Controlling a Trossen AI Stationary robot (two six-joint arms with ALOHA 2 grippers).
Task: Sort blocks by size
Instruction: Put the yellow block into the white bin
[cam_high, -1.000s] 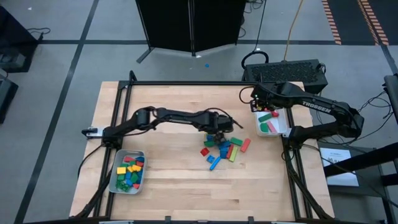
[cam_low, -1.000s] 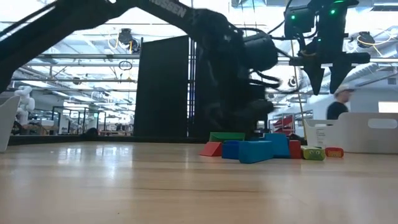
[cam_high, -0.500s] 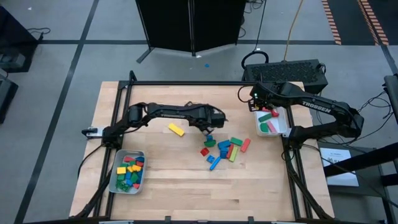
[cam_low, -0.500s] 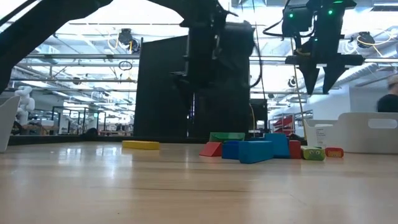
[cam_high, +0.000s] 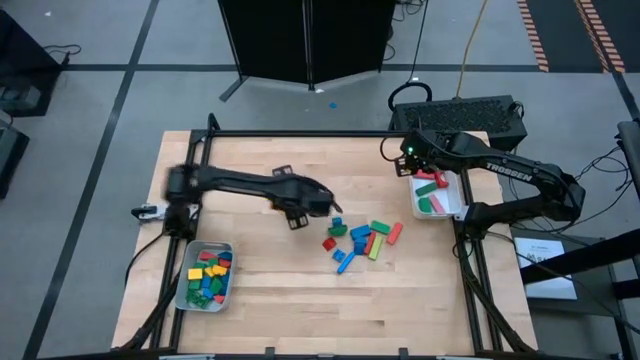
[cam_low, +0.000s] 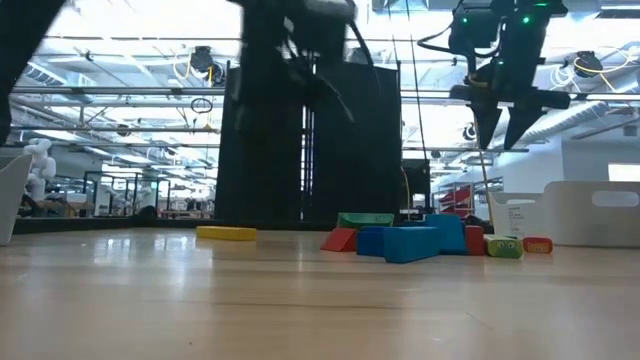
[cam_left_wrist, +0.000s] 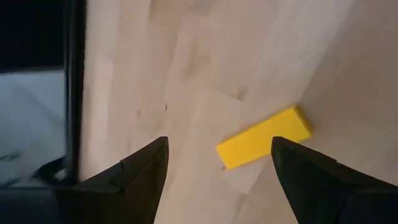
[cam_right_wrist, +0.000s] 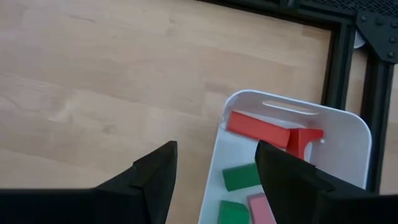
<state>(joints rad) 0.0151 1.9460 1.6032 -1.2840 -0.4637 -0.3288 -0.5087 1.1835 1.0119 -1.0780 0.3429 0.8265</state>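
Observation:
A yellow bar (cam_left_wrist: 264, 146) lies flat on the table, left of the pile of blocks (cam_high: 358, 240); it also shows in the low view (cam_low: 226, 233). In the high view my left arm hides it. My left gripper (cam_high: 300, 210) is open above the bar, its fingers (cam_left_wrist: 140, 168) standing apart on either side of it, clear of it. My right gripper (cam_high: 408, 160) is open and empty, up in the air beside the left rim of the right tray (cam_high: 418, 205), which holds red, green and pink bars (cam_right_wrist: 258, 127).
A pale tray (cam_high: 184, 290) at the near left holds several short blocks. The pile of red, green and blue blocks lies mid-table, also in the low view (cam_low: 420, 240). A black frame (cam_high: 300, 133) runs along the table's edges. Bare wood lies near the front.
My left gripper has left the pile and swung toward the table's left edge. The yellow bar, not seen on the table a second ago, lay left of the pile half a second ago, and the gripper now stands over it. My right gripper has drifted slightly toward the far edge.

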